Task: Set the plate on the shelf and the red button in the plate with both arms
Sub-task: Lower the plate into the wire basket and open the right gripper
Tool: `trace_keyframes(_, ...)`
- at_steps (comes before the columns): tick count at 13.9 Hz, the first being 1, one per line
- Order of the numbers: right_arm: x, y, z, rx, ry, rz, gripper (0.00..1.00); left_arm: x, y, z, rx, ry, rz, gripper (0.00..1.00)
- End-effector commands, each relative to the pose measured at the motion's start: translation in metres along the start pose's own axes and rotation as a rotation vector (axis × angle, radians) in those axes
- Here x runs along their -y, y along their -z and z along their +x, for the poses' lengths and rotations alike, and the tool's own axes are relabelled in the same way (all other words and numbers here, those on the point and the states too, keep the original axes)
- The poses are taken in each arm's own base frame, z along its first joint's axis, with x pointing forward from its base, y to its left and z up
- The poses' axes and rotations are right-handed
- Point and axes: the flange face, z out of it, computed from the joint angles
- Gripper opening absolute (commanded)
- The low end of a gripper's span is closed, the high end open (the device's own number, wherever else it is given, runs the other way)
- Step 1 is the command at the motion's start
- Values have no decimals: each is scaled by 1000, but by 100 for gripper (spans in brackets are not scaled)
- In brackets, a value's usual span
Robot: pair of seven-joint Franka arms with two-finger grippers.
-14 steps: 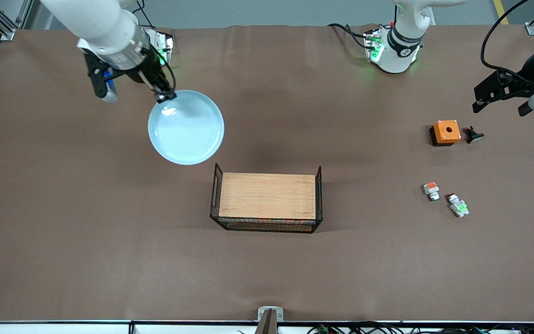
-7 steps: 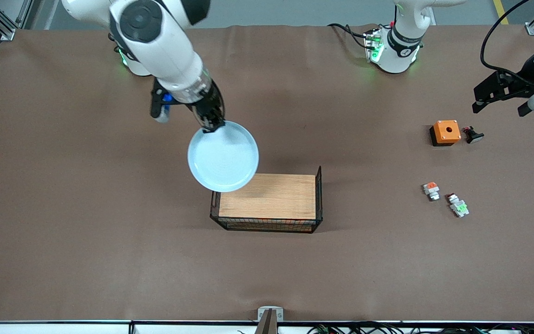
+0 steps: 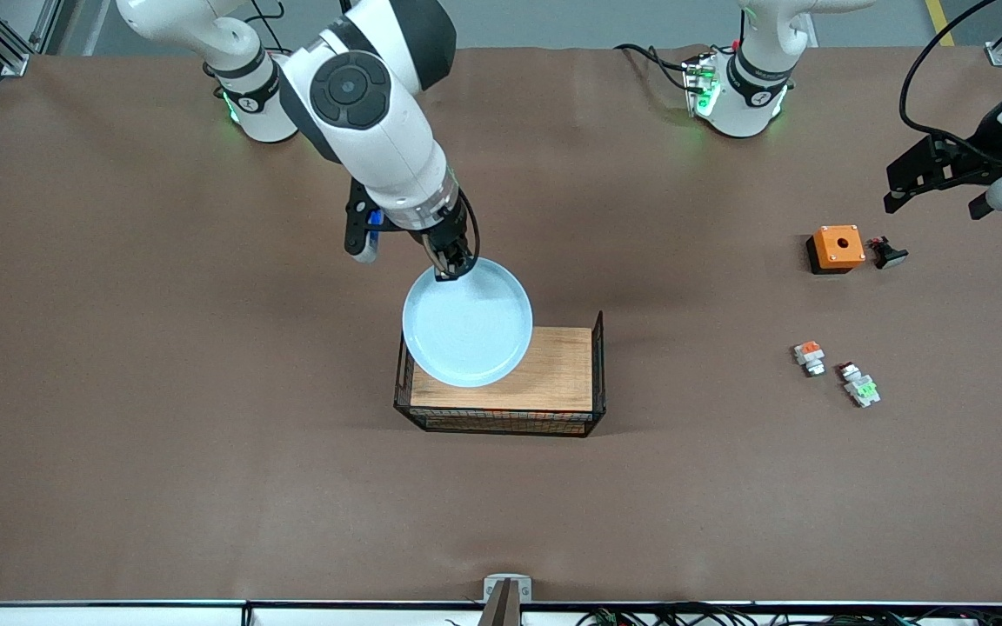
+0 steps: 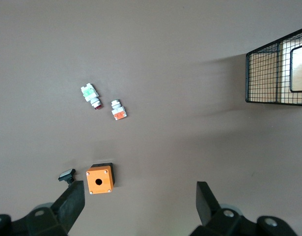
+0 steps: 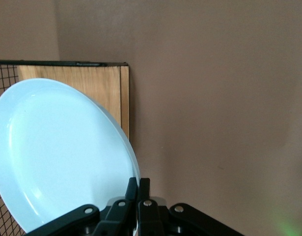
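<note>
Brown covering is seen across the whole counter (image 3: 162, 391), with a wire basket (image 3: 598, 365) with a wooden floor near its centre.

Right end effector (image 3: 447, 263): clenched on the rim of the plate (image 3: 467, 322) at the plate's 11 o'clock; the plate is held in the air, tilted, over the basket's end toward the right arm.

Left end effector (image 3: 936, 178): released, jaws wide, nothing grasped; it hangs over the counter at the left arm's end and appears to wait.

The red button (image 3: 858, 383) lies on the counter, at about 5 o'clock from the orange-blocked white piece (image 3: 809, 356) and just beside it. An orange box (image 3: 837, 248) and a black button (image 3: 887, 254) lie farther from the front camera, at roughly 12 o'clock from the red button.

Risks, as judged:
- The plate is gripped by a thin edge only; slipping or swinging during lowering is possible.
- The low rim could catch the basket's wire wall if the descent is off-centre.
- The wrong white piece could be picked, given how near the two lie.
</note>
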Motion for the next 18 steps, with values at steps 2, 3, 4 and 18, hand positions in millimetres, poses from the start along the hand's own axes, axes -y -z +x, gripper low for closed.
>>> trace_keyframes(2,11,-26,-16,-10,4,48,3,-4,0,0,-5,-1,-17,100)
trace_keyframes(3,13,-33,-16,-10,3,52,3,-4,-1,0,-2,-3,-17,100)
trace_keyframes(4,14,-43,-18,-18,9,50,3,-4,-1,0,-2,-3,-17,100)
trace_keyframes(18,23,-104,-17,-53,22,38,10,-5,-2,1,0,-4,-17,100)
